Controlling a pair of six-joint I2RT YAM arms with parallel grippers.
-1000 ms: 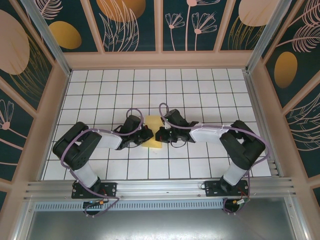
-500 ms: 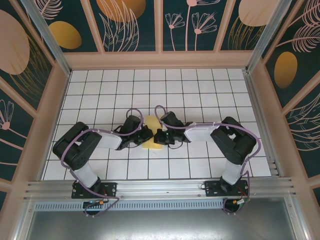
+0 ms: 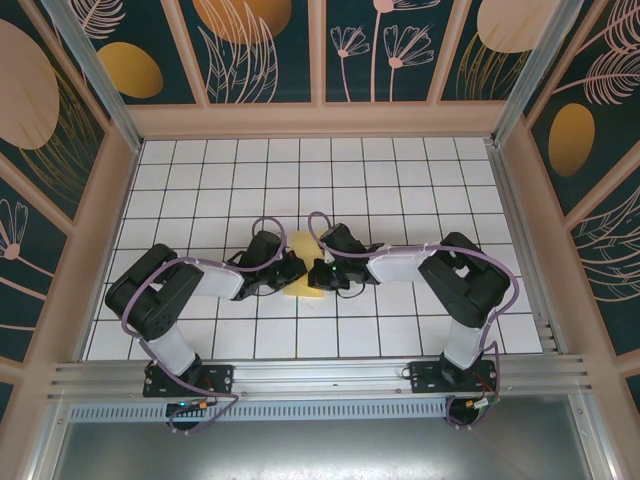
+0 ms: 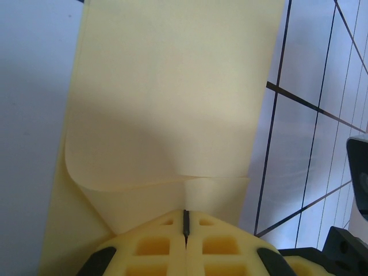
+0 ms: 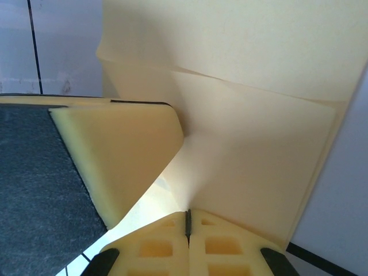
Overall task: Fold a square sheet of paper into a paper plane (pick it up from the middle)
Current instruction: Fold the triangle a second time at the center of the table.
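The square sheet of paper lies folded to a narrow yellow strip at the middle of the tiled table, between my two grippers. My left gripper comes at it from the left. In the left wrist view its jaws are shut, tips resting on the paper just below a folded flap that curls at its left edge. My right gripper comes from the right. Its jaws are shut, and a raised flap of the paper runs into their tips. The left gripper's foam finger stands close at the left.
The white tiled table stretches behind and to both sides of the grippers. Patterned walls enclose it at the back and sides. A metal rail with both arm bases runs along the near edge.
My right gripper has moved down to the paper, and its elbow has swung left with it. The left arm has stayed still. Both jaws stayed shut.
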